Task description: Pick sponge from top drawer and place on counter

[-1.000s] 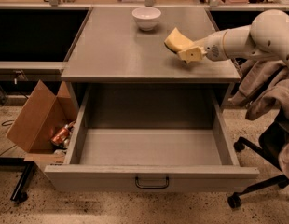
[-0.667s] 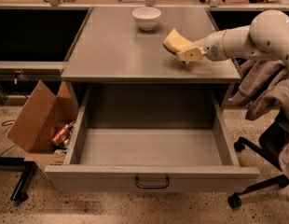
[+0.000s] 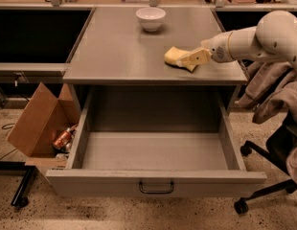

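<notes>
The pale yellow sponge (image 3: 173, 56) is at the right part of the grey counter (image 3: 115, 51), low on its surface. My gripper (image 3: 190, 61) reaches in from the right on the white arm (image 3: 249, 40). Its yellow fingers (image 3: 196, 57) are open just above the sponge's right end. The top drawer (image 3: 153, 152) is pulled fully open below the counter. Its inside is bare, and its dark loop handle (image 3: 156, 188) is on the front panel.
A white bowl (image 3: 151, 18) stands at the back of the counter. An open cardboard box (image 3: 36, 123) with a can sits on the floor at the left. An office chair (image 3: 275, 152) draped with cloth (image 3: 278, 90) stands at the right.
The gripper has opened, and the sponge has moved down and a little left, from above the counter to its surface. The drawer and bowl have not moved.
</notes>
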Controlling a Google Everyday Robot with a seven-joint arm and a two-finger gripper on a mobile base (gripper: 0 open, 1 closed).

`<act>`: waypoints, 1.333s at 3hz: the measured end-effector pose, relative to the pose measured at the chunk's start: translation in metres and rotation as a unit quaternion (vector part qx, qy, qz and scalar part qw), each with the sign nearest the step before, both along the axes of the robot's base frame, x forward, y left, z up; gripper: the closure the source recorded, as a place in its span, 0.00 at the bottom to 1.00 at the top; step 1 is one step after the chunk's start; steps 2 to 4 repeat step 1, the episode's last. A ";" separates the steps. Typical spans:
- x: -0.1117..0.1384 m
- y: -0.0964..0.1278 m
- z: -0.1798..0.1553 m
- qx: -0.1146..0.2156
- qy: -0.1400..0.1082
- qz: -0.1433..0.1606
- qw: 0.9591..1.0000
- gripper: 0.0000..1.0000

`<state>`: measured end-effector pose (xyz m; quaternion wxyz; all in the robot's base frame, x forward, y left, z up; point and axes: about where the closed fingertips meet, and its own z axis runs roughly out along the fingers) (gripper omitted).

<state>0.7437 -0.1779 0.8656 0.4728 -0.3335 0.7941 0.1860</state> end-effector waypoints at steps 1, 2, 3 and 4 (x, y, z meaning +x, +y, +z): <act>0.000 0.000 0.000 0.000 0.000 0.000 1.000 0.00; 0.000 0.000 0.000 0.000 0.000 0.000 1.000 0.00; 0.000 0.000 0.000 0.000 0.000 0.000 1.000 0.00; 0.000 0.000 0.000 0.000 0.000 0.000 1.000 0.00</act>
